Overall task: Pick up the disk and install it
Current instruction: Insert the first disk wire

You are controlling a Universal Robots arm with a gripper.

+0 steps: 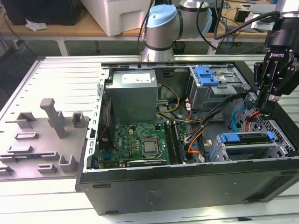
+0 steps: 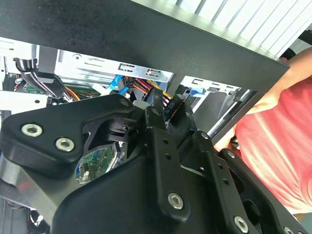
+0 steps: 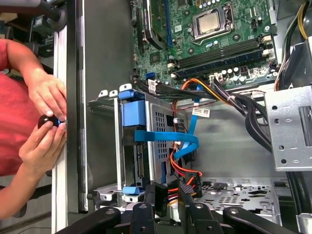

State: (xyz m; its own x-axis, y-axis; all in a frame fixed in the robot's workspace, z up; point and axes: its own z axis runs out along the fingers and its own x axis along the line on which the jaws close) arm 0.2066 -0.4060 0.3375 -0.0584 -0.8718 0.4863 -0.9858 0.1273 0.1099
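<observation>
The pincer [image 3: 167, 195] is clamped on a black plug [image 2: 168, 105]. The disk [image 3: 163, 122] sits slotted in the case [image 3: 97, 58] just beside it, blue cable [image 3: 165, 139] draped across, someone's hands [image 3: 48, 97] beyond at the rim.

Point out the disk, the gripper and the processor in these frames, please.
the disk [image 3: 132, 113]: first wrist view, on the blue frame along its end.
the gripper [image 1: 262, 105]: exterior view, at its lower tip.
the processor [image 3: 209, 22]: first wrist view, centre of its metal lid.

Exterior: high oblique; wrist views: close, sharing case [image 1: 187, 182].
</observation>
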